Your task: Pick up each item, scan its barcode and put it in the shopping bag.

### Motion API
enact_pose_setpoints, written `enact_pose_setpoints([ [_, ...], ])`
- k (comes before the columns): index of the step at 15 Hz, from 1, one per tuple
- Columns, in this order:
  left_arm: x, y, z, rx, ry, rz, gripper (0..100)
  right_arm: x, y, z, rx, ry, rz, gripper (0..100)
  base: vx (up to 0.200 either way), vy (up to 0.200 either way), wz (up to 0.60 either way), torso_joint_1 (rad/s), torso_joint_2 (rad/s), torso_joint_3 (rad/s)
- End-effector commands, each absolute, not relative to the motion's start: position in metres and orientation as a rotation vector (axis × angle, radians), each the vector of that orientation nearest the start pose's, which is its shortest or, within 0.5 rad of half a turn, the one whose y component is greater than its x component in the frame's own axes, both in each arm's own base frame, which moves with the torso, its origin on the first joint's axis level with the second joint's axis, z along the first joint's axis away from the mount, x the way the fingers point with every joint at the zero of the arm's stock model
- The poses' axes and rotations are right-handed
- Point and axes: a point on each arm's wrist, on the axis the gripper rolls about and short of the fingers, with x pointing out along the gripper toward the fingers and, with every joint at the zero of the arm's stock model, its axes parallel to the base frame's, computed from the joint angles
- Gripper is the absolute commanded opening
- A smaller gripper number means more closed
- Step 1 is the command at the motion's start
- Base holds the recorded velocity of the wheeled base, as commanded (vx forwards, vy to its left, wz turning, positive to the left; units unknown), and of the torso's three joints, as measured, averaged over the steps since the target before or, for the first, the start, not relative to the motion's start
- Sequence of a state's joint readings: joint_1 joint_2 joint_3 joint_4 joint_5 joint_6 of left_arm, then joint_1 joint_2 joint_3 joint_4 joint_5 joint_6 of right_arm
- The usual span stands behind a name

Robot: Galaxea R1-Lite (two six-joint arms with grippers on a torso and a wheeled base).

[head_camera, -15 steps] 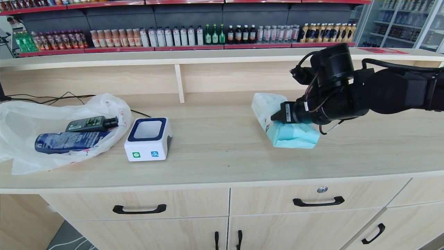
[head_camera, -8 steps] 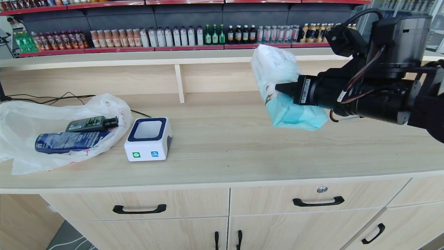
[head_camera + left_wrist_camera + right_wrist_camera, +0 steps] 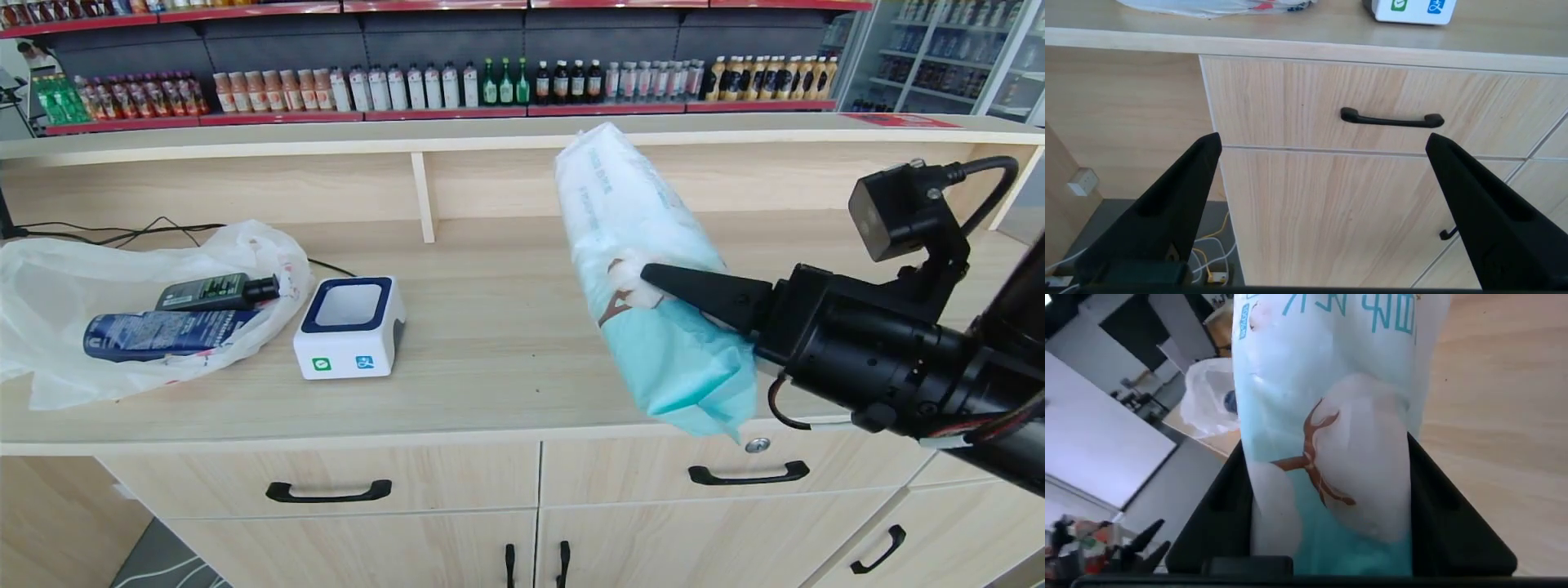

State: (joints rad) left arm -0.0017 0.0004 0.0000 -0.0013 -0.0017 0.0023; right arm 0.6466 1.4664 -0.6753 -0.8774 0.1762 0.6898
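My right gripper [image 3: 653, 282] is shut on a white and teal tissue pack [image 3: 645, 278], held in the air above the counter's front edge, right of centre. The same tissue pack [image 3: 1331, 433] sits squeezed between the right gripper [image 3: 1327, 514] and its black fingers. A white scanner box [image 3: 349, 327] with a blue-rimmed top stands left of centre. Left of it lies the translucent shopping bag [image 3: 57, 286], holding a dark green bottle [image 3: 214, 291] and a blue bottle [image 3: 163, 333]. My left gripper [image 3: 1319, 204] is open, low in front of the cabinet drawers.
The light wood counter [image 3: 506, 367] has a raised back ledge with a divider [image 3: 423, 196]. Black cables [image 3: 122, 233] run behind the bag. Drawers with black handles [image 3: 326, 492] lie below. Shelves of bottles [image 3: 490, 82] line the back wall.
The right arm lifted the tissue pack off the counter, then brought it forward and towards the front edge, tilting it more upright. Bag, bottles and scanner stayed put.
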Motion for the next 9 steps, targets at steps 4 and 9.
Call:
enact_pose_setpoints([
  [4,-0.023,0.000,0.076,0.003,-0.002,-0.003,100,0.193,0.147,0.250,1.229,0.428,0.862,0,0.000,0.000,0.00,0.000,0.00,0.000],
  [9,-0.023,0.000,0.076,0.003,-0.002,-0.003,100,0.192,0.149,0.238,1.644,0.655,0.894,0,0.000,0.000,0.00,0.000,0.00,0.000],
])
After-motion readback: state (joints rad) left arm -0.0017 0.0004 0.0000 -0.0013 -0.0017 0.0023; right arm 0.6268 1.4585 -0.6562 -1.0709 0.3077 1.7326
